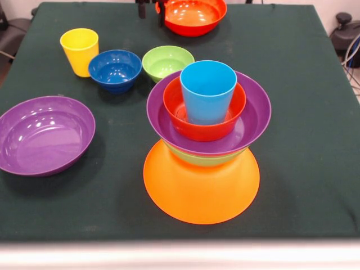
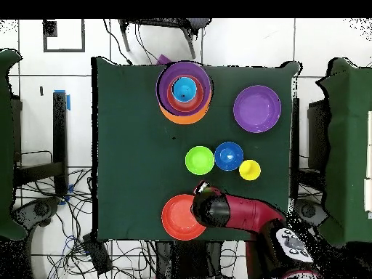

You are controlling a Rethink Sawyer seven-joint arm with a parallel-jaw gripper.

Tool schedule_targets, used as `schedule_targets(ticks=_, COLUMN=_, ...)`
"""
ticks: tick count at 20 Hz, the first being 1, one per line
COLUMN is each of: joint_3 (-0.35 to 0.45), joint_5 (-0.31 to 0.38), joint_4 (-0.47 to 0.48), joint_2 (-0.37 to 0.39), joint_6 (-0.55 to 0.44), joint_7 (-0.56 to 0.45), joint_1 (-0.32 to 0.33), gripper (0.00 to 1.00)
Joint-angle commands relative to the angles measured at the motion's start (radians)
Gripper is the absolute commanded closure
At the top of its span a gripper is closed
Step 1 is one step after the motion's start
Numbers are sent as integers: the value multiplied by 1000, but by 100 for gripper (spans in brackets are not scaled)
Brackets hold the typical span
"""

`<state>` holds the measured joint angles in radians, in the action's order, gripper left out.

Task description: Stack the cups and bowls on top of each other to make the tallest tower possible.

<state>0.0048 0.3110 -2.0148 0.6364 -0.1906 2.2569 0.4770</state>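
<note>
The tower stands near the table's front in the front view: an upturned orange bowl [image 1: 199,188] as base, then a green bowl [image 1: 202,160], a purple bowl [image 1: 254,115], a red-orange bowl [image 1: 202,129] and the light blue cup [image 1: 208,90] on top. It also shows in the overhead view [image 2: 184,91]. Loose on the table are the yellow cup [image 1: 80,50], a small dark blue bowl [image 1: 115,70], a green bowl [image 1: 167,62], a purple bowl [image 1: 44,135] and a red-orange bowl [image 1: 194,16]. My gripper [image 1: 151,8] shows only its tips at the top edge, open, just beside that red-orange bowl's rim.
The dark green cloth table [image 1: 304,169] has a pale strip beyond its front edge. In the overhead view my arm [image 2: 240,212] reaches over the red-orange bowl [image 2: 180,216], near the edge on the robot's side. Cables lie on the floor around the table.
</note>
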Motion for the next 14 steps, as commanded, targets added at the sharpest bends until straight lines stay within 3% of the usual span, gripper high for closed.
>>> schedule_targets(ticks=1, joint_3=111, joint_5=-41, joint_4=44, joint_2=46, joint_6=-133, joint_7=12, joint_1=-24, gripper=0)
schedule_targets(ticks=6, joint_3=127, joint_5=-45, joint_4=77, joint_2=34, joint_6=-130, joint_7=24, joint_1=-27, gripper=0)
schedule_targets(ticks=14, joint_3=148, joint_5=-45, joint_4=163, joint_2=-79, joint_6=-45, joint_7=32, joint_1=-18, gripper=0)
